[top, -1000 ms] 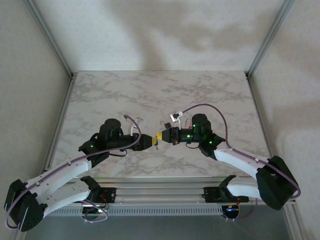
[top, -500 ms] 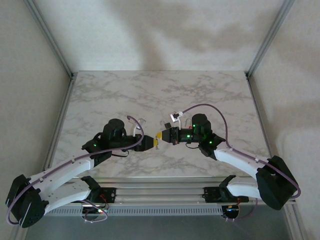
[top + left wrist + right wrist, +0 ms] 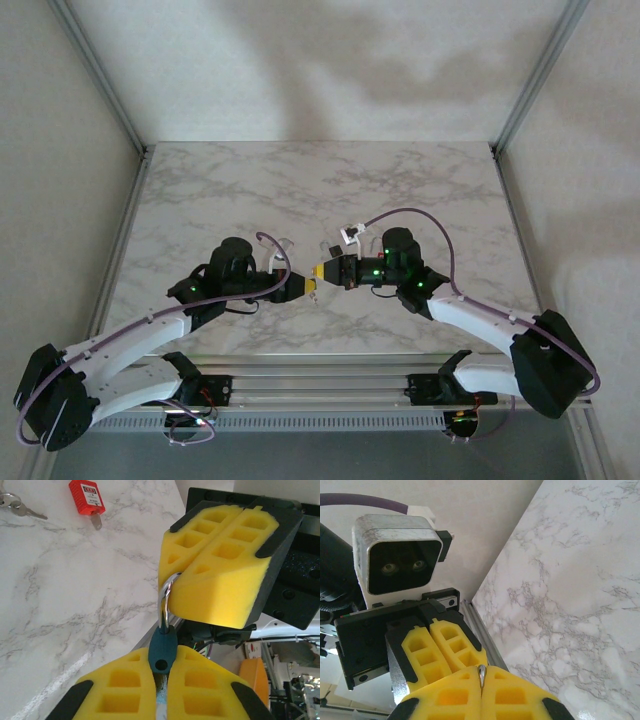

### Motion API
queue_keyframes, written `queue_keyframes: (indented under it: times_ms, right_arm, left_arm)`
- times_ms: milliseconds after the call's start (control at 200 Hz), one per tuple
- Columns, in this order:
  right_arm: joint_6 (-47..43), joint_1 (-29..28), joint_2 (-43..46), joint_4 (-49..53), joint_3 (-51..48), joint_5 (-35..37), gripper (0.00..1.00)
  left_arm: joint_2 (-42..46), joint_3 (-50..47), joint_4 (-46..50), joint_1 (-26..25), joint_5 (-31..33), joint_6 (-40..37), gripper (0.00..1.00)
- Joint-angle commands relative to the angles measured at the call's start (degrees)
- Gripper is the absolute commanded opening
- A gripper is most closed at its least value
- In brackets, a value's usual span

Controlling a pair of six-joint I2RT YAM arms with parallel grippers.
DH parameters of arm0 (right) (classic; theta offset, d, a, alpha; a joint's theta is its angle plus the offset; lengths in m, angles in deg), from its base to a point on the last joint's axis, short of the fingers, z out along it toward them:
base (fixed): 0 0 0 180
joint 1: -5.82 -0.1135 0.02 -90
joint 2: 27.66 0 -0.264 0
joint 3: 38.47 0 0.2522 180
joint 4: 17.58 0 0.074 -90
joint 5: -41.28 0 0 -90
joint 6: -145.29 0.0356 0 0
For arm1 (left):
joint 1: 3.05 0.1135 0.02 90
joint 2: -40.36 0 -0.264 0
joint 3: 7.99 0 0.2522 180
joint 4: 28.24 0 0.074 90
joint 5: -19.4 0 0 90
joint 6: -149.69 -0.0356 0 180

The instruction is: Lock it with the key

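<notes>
while left arm (image 3: 130,335) faces right arm (image 3: 480,315), left jaws pinch teal padlock (image 3: 162,652), right jaws clamp ring (image 3: 164,597).

We overlooked the worktop (image 3: 300,190) from above and behind; close up, left wrist faced the right pincer (image 3: 195,572), right wrist the left pincer (image 3: 442,652).

Your table (image 3: 250,190) white marble with grey veins, pads (image 3: 125,682) of your left gripper (image 3: 162,675) yellow on black backing, held padlock (image 3: 162,652) teal, ring (image 3: 164,597) silver, padlock (image 3: 87,495) far left red, cable (image 3: 415,211) purple, left arm (image 3: 120,335) white with black joints.
</notes>
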Motion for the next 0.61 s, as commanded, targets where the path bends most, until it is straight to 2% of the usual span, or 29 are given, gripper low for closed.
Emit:
queue_keyframes:
  times_ms: [0, 120, 245, 365, 425, 531, 601]
  right_arm:
    - [-1.0, -1.1, -0.5, -1.9, 1.6, -0.9, 0.0]
    - [-1.5, -1.1, -0.1, -1.1, 1.6, -0.6, 0.0]
    - [-2.7, -0.9, 1.3, 1.2, 1.9, 0.8, 0.0]
    - [-3.6, -0.5, 2.7, 3.5, 2.3, 1.3, 0.24]
    - [-3.7, -0.1, 3.3, 4.1, 2.2, 1.8, 0.33]
    - [-4.3, 0.8, 5.1, 5.3, 2.0, 2.0, 0.4]
    - [-5.0, 1.4, 6.6, 6.6, 1.6, 3.5, 0.48]
  left_arm:
    - [-0.5, 1.5, -0.9, -0.5, 0.7, -0.5, 0.0]
    - [0.3, 1.8, 0.6, -0.5, 2.5, -1.4, 0.0]
    - [3.5, 2.6, 4.5, -0.3, 9.5, -5.4, 0.0]
    - [6.1, 3.1, 7.4, 0.5, 14.5, -12.0, 0.0]
    - [5.4, 3.9, 9.0, 1.8, 14.5, -14.4, 0.0]
    - [1.8, 4.6, 10.5, 4.7, 9.9, -16.9, 0.0]
    - [-1.3, 5.4, 12.0, 5.8, 5.9, -19.5, 0.0]
